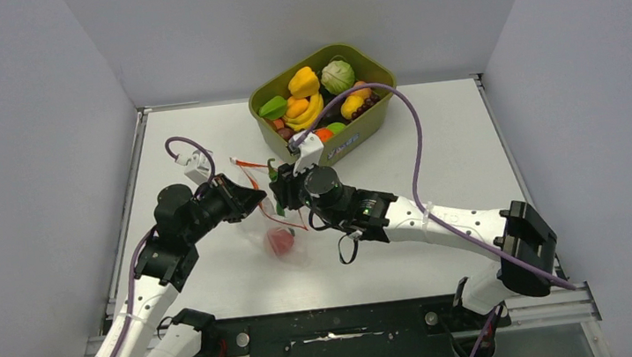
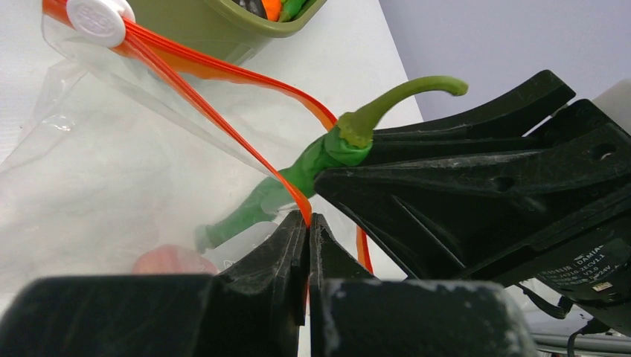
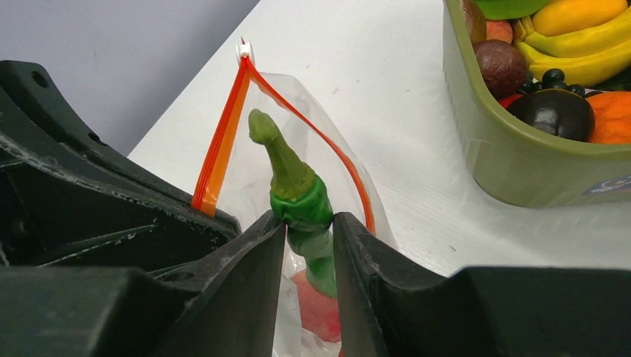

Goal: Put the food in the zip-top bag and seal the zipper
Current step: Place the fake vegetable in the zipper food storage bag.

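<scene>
The zip-top bag is thin, crinkly film, and we judge it too limp to hold any shape of its own. Its mouth gapes only while something holds it. The one firm part is the zipper, so that is where to take hold. The left tool does just that, its jaws clenched on the near lip of the orange strip. The white slider sits at the far end of the strip.

The green pod looks light, hard and glossy. We judge it likely to slip or swivel under a narrow pinch, so the thick part just under the stem is the safest grip. The right tool grasps it there. The stem points up and the thin end is already through the mouth, near the pink-red fruit lying inside the bag.

The bag stands between the two tools, left of centre on the tabletop. The tub with the rest of the food is beyond it, slightly to the right.

The left arm comes up from the near left, its forearm slanting right and its tool level at the bag's left side. The right arm stretches low across from the near right, its wrist turned left over the mouth.
</scene>
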Controlling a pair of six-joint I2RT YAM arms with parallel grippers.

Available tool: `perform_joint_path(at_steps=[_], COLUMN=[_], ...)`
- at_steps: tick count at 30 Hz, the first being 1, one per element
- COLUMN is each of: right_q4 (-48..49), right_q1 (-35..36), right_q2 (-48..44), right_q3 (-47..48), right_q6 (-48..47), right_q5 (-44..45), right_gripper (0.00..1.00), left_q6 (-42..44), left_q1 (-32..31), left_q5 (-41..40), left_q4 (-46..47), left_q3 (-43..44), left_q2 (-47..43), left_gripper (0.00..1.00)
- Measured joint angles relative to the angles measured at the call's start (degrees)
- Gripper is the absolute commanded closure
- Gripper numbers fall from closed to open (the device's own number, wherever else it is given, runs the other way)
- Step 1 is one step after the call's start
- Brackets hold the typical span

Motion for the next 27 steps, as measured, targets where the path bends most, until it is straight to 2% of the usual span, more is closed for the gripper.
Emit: perform_joint_path(at_steps=[12, 20, 27], right_q4=[-8.57, -12.04, -15.06], right_q1=[0.0, -0.02, -1.16], right_q2=[5.86, 6.56, -0.85], right_q3=[2.95, 4.39, 5.46], right_q6=[-1.27, -2.25, -3.41], right_q5=[-1.57, -2.91, -6.1], right_gripper=[0.74, 0.61, 0.56], left_q6=[0.7, 1.11, 2.03], left_q1=[0.0, 0.0, 0.0], left_q5=[0.09, 0.92, 1.33], left_q4=[0.2, 1.29, 1.64], left_q3=[0.0, -0.94, -1.31], left_q2=[0.02, -0.72, -1.31], left_gripper=[1.0, 1.0, 1.0])
